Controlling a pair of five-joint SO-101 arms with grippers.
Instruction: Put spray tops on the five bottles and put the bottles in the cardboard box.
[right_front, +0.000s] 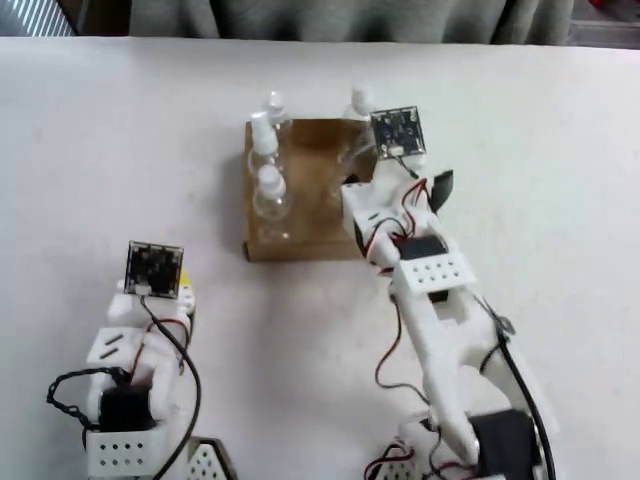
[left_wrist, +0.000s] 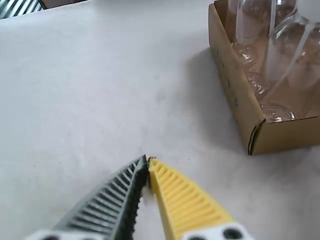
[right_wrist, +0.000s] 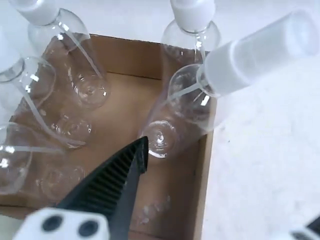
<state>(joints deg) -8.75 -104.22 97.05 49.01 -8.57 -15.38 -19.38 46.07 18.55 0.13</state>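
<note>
Left claw (left_wrist: 148, 162): closed on nothing, grey and yellow fingertips meeting, teeth meshed.
Left claw, place: near-left part of the table (right_front: 120, 130), low over the bare top, well apart from the box, which lies to its far right.
Right claw (right_front: 405, 170): reads as open and gripping nothing. Its black finger (right_wrist: 120, 175) hangs inside the box; the other finger is only a sliver at the frame edge, so the gap is judged wide rather than measured.
Right claw, place: over the right half of the box, arm reaching in from the near-right.
Cardboard box (right_front: 300, 245): open-topped, mid-table, all five bottles inside it.
Tilted bottle (right_wrist: 190, 105): clear, leaning to the right, base down in the box just beside the black fingertip. I cannot tell if they touch.
Spray top (right_wrist: 255, 50): white, on the tilted bottle, sticking out past the box's right wall.
Far-right bottle (right_front: 358, 105): upright in the far-right corner, white top on, just behind the tilted one.
Far-left bottle (right_front: 275, 108): upright, white top on.
Middle-left bottle (right_front: 263, 145): upright against the left wall, white top on.
Near-left bottle (right_front: 270, 190): upright, white top on, just near of the middle one.
Dip tubes: thin, pale, visible inside the clear bottles in the right wrist view.
</note>
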